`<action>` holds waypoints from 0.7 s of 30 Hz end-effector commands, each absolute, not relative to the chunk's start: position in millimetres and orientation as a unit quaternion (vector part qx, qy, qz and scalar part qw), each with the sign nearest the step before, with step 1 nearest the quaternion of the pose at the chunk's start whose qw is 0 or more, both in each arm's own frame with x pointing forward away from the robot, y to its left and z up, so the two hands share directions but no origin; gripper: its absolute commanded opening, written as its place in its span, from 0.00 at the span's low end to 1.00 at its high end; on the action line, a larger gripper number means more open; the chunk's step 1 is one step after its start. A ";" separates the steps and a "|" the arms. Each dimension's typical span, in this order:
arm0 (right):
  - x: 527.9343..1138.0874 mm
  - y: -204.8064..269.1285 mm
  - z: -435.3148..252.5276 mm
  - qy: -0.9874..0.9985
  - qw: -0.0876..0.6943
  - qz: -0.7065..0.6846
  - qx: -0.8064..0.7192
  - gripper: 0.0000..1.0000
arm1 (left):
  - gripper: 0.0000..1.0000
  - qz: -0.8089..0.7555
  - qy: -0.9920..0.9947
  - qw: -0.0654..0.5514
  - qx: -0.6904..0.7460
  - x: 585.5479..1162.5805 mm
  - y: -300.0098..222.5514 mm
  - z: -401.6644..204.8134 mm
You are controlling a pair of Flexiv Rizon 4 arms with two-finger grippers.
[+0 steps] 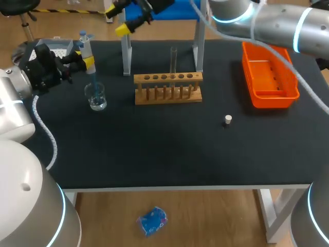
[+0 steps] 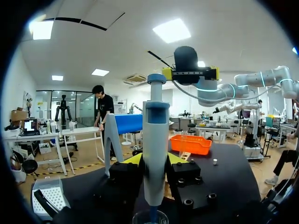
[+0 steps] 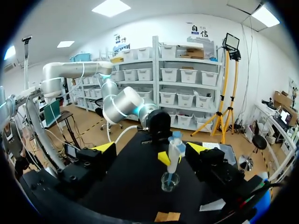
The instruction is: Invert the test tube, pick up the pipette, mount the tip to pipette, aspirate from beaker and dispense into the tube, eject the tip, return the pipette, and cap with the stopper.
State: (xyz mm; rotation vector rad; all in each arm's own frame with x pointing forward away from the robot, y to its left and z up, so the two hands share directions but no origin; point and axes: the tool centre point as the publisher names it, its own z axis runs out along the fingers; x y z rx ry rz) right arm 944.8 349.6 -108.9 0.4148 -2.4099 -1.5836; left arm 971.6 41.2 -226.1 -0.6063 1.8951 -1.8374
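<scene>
My left gripper (image 1: 87, 62) is shut on the blue-and-grey pipette (image 1: 86, 49), holding it upright with its tip down in the glass beaker (image 1: 96, 98). In the left wrist view the pipette (image 2: 155, 149) stands between my yellow fingertips (image 2: 133, 158), above the beaker's rim (image 2: 150, 217). My right gripper (image 1: 117, 19) hangs open at the table's far side, to the right of the pipette, holding nothing; it also shows in the left wrist view (image 2: 189, 72). From the right wrist, the pipette (image 3: 175, 151) and the beaker (image 3: 170, 181) lie ahead of the open gripper (image 3: 153, 148). A test tube (image 1: 174, 59) stands upright in the wooden rack (image 1: 168, 88). The small stopper (image 1: 228, 120) lies on the mat.
An orange tray (image 1: 267, 77) sits at the back right. A metal pipette stand (image 1: 126, 56) rises behind the rack. A tip box (image 1: 54, 47) stands at the back left corner, behind my left gripper.
</scene>
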 end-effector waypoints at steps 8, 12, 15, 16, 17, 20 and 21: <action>930.1 294.3 -110.7 -0.832 0.069 -0.539 0.110 1.00 | 0.00 -0.662 0.684 0.215 -0.219 971.7 41.1 -225.4; 930.1 294.3 -110.7 -0.832 0.069 -0.539 0.110 1.00 | 0.00 -0.662 0.684 0.215 -0.219 971.7 41.1 -225.4; 930.1 294.3 -110.7 -0.832 0.069 -0.539 0.110 1.00 | 0.00 -0.662 0.684 0.215 -0.219 971.7 41.1 -225.4; 930.1 294.3 -110.7 -0.832 0.069 -0.539 0.110 1.00 | 0.00 -0.662 0.684 0.215 -0.219 971.7 41.1 -225.4; 930.1 294.3 -110.7 -0.832 0.069 -0.539 0.110 1.00 | 0.00 -0.662 0.684 0.215 -0.219 971.7 41.1 -225.4; 930.1 294.3 -110.7 -0.832 0.069 -0.539 0.110 1.00 | 0.00 -0.662 0.684 0.215 -0.219 971.7 41.1 -225.4; 930.1 294.3 -110.7 -0.832 0.069 -0.539 0.110 1.00 | 0.00 -0.662 0.684 0.215 -0.219 971.7 41.1 -225.4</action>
